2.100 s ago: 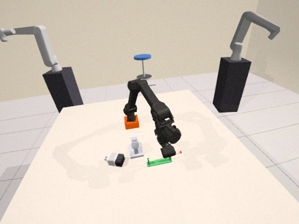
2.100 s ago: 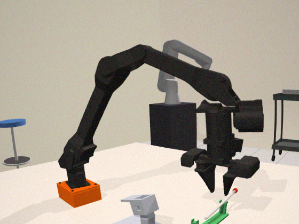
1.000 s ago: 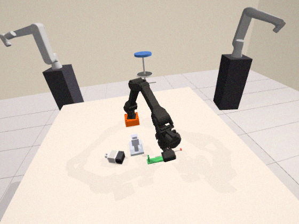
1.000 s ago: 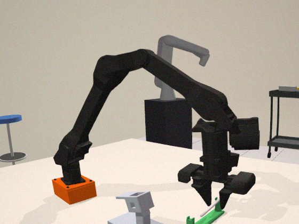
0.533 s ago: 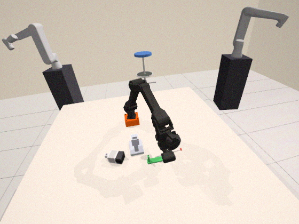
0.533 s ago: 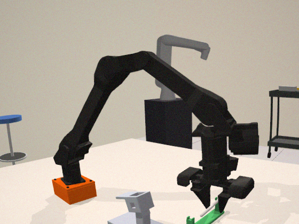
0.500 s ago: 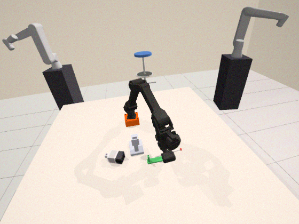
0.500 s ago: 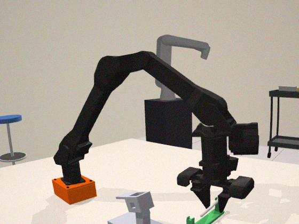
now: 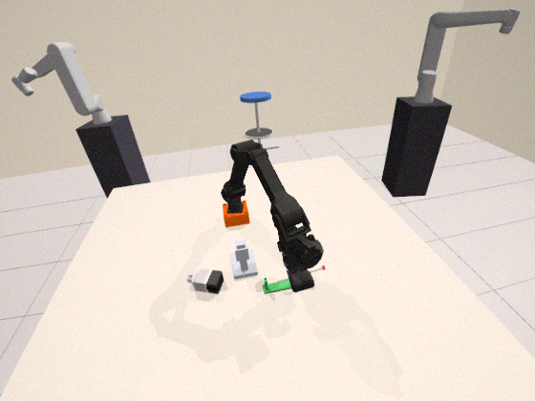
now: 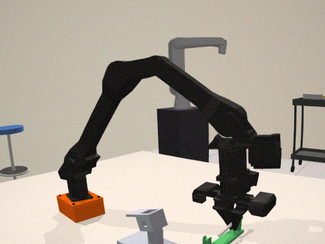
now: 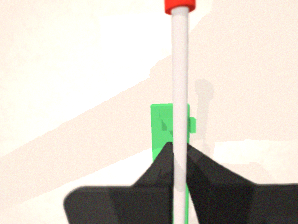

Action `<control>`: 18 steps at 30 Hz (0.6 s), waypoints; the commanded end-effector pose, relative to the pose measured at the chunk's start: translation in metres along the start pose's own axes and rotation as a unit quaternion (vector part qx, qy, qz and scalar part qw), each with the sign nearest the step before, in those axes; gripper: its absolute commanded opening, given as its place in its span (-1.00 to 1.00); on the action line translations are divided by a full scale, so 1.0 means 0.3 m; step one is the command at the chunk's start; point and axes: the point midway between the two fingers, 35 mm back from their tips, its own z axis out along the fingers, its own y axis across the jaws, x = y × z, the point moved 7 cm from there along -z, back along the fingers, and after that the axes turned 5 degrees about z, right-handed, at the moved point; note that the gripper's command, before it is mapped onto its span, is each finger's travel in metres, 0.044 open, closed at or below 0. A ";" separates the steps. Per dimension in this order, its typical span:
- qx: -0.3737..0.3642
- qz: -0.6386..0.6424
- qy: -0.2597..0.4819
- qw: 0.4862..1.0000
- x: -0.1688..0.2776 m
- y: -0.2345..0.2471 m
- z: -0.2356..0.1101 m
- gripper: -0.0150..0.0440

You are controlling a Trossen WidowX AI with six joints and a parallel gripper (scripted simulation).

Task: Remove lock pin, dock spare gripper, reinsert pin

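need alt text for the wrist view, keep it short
Wrist view: the claw is shut on a white lock pin, its two dark fingers pinching the shaft from either side. The pin runs straight up the frame to a red cap, with a green holder lying on the pale table beneath.

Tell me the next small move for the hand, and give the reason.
Probably a short, straight lift. The hand is shut on the white lock pin, low over the green cradle that the pin lies along. Rising first should free the pin from the cradle's raised ends before any sideways travel.
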 end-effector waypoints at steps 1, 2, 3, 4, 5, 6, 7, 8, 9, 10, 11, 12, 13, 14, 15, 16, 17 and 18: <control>0.000 -0.001 0.003 1.000 0.003 -0.002 0.002 -0.49; 0.000 -0.001 0.003 1.000 0.002 -0.002 0.000 -0.49; 0.000 -0.001 0.002 1.000 0.001 -0.001 -0.005 -0.49; 0.000 -0.001 0.002 1.000 0.000 -0.001 -0.010 -0.49; 0.000 -0.001 0.001 1.000 -0.001 -0.001 -0.017 -0.49; 0.000 0.000 0.001 1.000 -0.002 0.000 -0.025 -0.49; -0.001 0.000 0.001 1.000 -0.003 0.001 -0.032 -0.49; -0.002 0.000 0.001 1.000 -0.004 0.002 -0.040 -0.49; -0.003 0.000 0.002 1.000 -0.004 0.003 -0.045 -0.49; -0.004 0.001 0.002 1.000 -0.004 0.005 -0.050 -0.49; -0.005 0.001 0.002 1.000 -0.004 0.006 -0.055 -0.49; -0.006 0.001 0.003 1.000 -0.004 0.008 -0.060 -0.49; -0.007 0.001 0.003 1.000 -0.004 0.009 -0.066 -0.49; -0.008 0.001 0.003 1.000 -0.004 0.010 -0.072 -0.49; -0.008 0.001 0.003 1.000 -0.005 0.011 -0.078 -0.49; -0.008 0.001 0.004 1.000 -0.005 0.011 -0.084 -0.49; -0.009 0.001 0.004 1.000 -0.006 0.012 -0.090 -0.49; -0.009 0.001 0.004 1.000 -0.006 0.013 -0.097 -0.49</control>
